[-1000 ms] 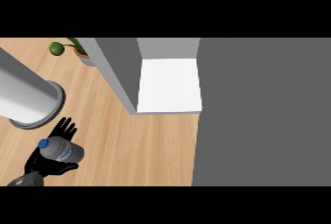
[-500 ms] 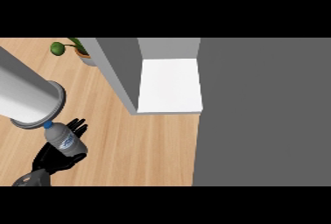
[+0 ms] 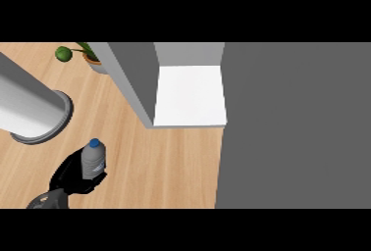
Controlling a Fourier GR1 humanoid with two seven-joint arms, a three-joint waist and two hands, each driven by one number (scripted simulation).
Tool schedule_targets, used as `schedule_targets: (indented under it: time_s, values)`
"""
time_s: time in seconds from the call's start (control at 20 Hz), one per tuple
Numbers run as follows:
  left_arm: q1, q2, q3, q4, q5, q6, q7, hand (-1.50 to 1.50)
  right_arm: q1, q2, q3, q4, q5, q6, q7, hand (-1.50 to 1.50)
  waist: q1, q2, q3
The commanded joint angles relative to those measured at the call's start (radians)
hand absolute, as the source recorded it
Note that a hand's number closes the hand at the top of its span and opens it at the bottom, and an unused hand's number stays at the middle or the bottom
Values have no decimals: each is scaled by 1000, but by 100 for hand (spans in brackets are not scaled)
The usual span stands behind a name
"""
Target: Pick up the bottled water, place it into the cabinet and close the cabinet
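Left hand (image 3: 70, 176) curled round the bottle (image 3: 93, 160), lifted — next, carry it across into the cabinet (image 3: 138, 78).

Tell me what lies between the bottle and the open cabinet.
Nothing: only bare counter lies between the bottle and the cabinet, as the head view shows.

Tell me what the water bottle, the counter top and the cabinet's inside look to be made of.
The water bottle: probably clear plastic, pale grey with a blue cap. The counter top: wood or wood-look laminate, tan with grain lines, matte. The cabinet's inside: plain white matte panel; material unclear.
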Motion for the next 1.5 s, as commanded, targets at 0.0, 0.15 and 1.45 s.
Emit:
schedule_targets:
  time_s: [0.0, 0.15, 1.45]
  values:
    - [0, -3, -17, 9, -5, -134, -120, 150, -38, 11, 12, -3, 13, -25, 36, -150, 2, 2, -2]
    - [31, -2, -24, -50, 7, -116, -138, 150, 12, -35, -48, 12, -47, 27, -13, -150, 5, -2, 0]
    - [118, -258, -65, -600, 332, 258, 306, 150, -53, 2, 43, 58, 23, -46, 0, -150, 22, -7, 2]
